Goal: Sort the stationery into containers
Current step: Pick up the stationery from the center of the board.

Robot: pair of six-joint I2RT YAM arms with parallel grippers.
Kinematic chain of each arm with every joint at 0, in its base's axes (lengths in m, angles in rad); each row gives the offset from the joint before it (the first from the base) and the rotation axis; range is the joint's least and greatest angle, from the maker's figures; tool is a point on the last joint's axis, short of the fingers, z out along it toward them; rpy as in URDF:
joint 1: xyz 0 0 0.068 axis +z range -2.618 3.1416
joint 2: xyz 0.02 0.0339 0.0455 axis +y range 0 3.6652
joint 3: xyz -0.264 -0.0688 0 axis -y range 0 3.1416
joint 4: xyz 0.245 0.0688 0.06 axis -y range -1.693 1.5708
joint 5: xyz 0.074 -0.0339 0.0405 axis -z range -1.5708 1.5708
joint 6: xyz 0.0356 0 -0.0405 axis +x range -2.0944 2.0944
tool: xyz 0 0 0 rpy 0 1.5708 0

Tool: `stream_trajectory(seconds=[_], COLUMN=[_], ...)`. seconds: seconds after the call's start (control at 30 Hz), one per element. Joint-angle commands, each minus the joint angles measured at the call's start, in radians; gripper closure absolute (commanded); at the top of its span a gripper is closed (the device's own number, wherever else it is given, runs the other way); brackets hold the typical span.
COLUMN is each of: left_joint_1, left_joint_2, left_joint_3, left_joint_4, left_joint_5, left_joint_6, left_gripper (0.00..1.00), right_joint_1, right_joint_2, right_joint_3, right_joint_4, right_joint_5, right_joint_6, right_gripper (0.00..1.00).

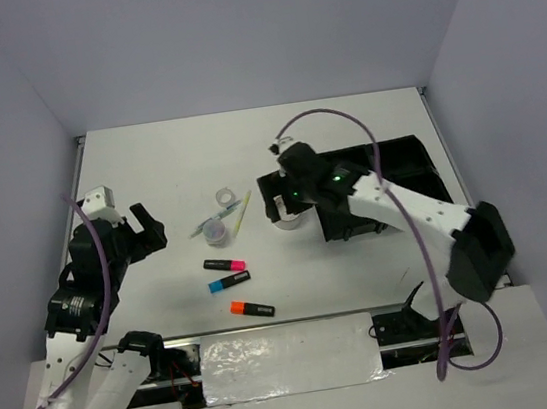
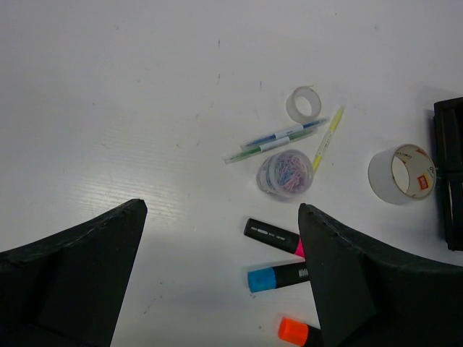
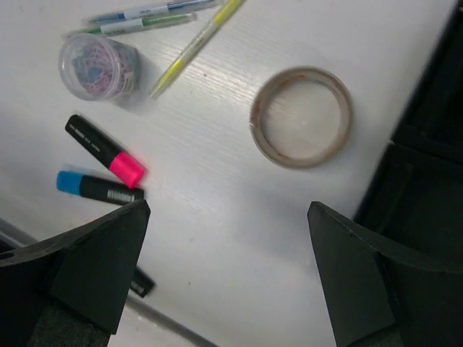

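Observation:
Three black highlighters lie in a row on the white table: pink-ended, blue-ended and orange-ended. Behind them are a round clear pot of paper clips, a yellow-green pen, two thin pens side by side and a small clear ring. The grey tape roll lies flat beside the black organiser tray. My right gripper hangs open over the table, just short of the roll. My left gripper is open and empty, left of the highlighters.
The table is boxed in by pale walls at the left, back and right. A metal rail with a foil-covered strip runs along the near edge between the arm bases. The right arm's purple cable loops over the tray.

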Motion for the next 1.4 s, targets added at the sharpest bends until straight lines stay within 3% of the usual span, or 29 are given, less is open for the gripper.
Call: stream_trajectory(seconds=[0.0, 0.17, 0.47, 0.63, 0.7, 0.77, 0.87, 0.9, 0.93, 1.1, 1.37], left_joint_1=[-0.004, -0.002, -0.002, -0.002, -0.002, -0.002, -0.002, -0.002, -0.002, -0.002, -0.002], left_joint_2=[0.024, 0.040, 0.054, 0.069, 0.074, 0.080, 0.089, 0.090, 0.094, 0.101, 0.106], left_joint_3=[0.002, 0.001, 0.001, 0.004, 0.002, 0.004, 0.006, 0.007, 0.007, 0.007, 0.007], left_joint_4=[0.041, 0.044, 0.050, 0.050, 0.052, 0.052, 0.050, 0.050, 0.049, 0.052, 0.050], left_joint_5=[0.018, 0.032, 0.049, 0.058, 0.061, 0.061, 0.061, 0.060, 0.060, 0.066, 0.066], left_joint_6=[0.007, 0.013, 0.021, 0.024, 0.027, 0.025, 0.027, 0.027, 0.027, 0.028, 0.030], left_gripper=[0.01, 0.01, 0.01, 0.01, 0.01, 0.01, 0.01, 0.01, 0.01, 0.01, 0.01], right_joint_1=[0.072, 0.093, 0.092, 0.092, 0.093, 0.093, 0.093, 0.092, 0.092, 0.060, -0.143], right_joint_2=[0.157, 0.394, 0.570, 0.618, 0.618, 0.606, 0.557, 0.534, 0.508, 0.345, 0.386], right_joint_3=[0.135, 0.296, 0.354, 0.347, 0.342, 0.342, 0.345, 0.336, 0.330, 0.342, 0.465], right_joint_4=[-0.020, -0.046, -0.026, -0.019, -0.013, -0.014, -0.008, 0.000, 0.019, 0.023, -0.129], right_joint_5=[0.166, 0.189, 0.203, 0.190, 0.189, 0.213, 0.215, 0.203, 0.193, 0.180, 0.239], right_joint_6=[-0.036, -0.062, -0.062, -0.058, -0.059, -0.056, -0.075, -0.078, -0.087, -0.118, -0.130], right_gripper=[0.02, 0.23, 0.33, 0.51, 0.68, 0.69, 0.78, 0.91, 0.94, 0.95, 0.94])
